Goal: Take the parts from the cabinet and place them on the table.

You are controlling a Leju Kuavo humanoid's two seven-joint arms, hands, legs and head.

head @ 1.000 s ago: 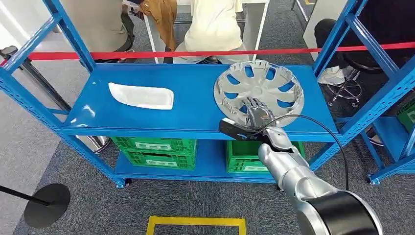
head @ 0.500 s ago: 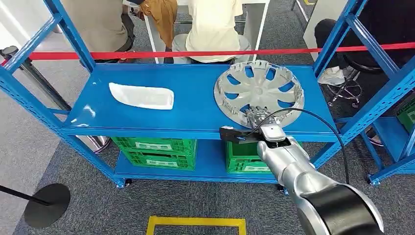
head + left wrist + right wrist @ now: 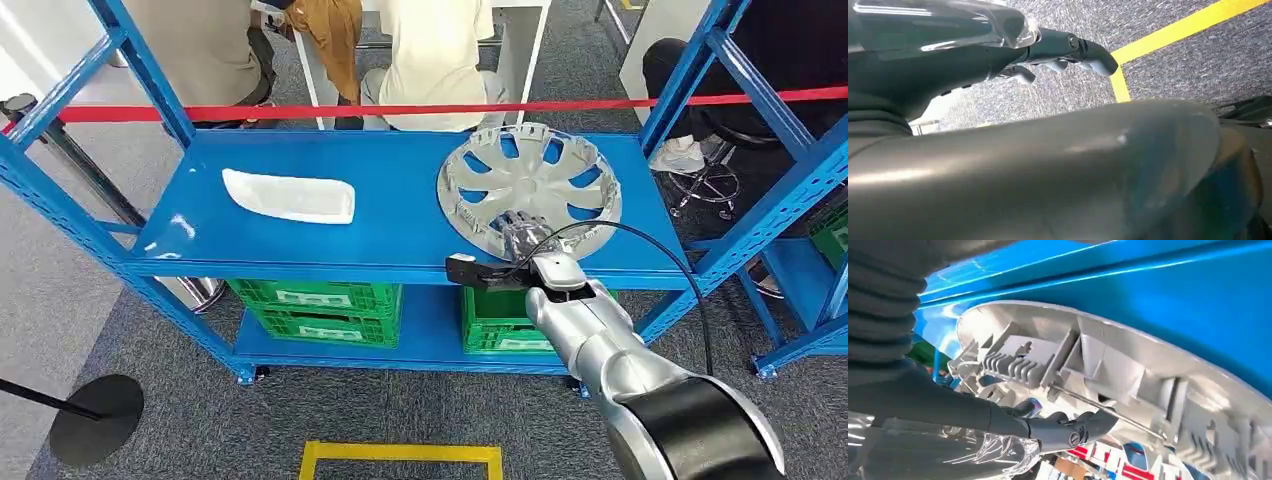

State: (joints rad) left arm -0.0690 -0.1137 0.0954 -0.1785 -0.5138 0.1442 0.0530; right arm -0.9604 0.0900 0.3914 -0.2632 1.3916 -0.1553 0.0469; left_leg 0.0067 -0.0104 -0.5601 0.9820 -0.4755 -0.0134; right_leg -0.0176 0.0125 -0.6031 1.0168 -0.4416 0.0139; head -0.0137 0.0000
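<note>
A blue steel shelving rack (image 3: 400,262) is seen in the head view, with its upper shelf (image 3: 400,215) carrying 2 parts and green crates (image 3: 318,308) stored on the level below. The largest part, a silver plastic hubcap (image 3: 545,170), lies on the right half of the shelf with its ribbed, clipped inner face turned up and its near rim at the shelf's front edge. A white elongated plastic cover (image 3: 290,196) lies well apart from it on the left half. The right hand (image 3: 524,238) is placed at the hubcap's near rim; in the right wrist view the dark fingers (image 3: 1068,427) are spread open at the rim (image 3: 1128,370), which still lies on the blue surface, so the hubcap is judged not yet to be held. The left hand (image 3: 1058,52) hangs over grey carpet near a yellow floor line (image 3: 1173,37), its fingers loosely bent and nothing in them. The hubcap is judged light, thin and somewhat flexible, with smooth plastic that may slip and small retaining clips that could snap; a hold on the stiff ribbed rim, between clips, is judged safest. Neither part has yet been taken to the bench.
</note>
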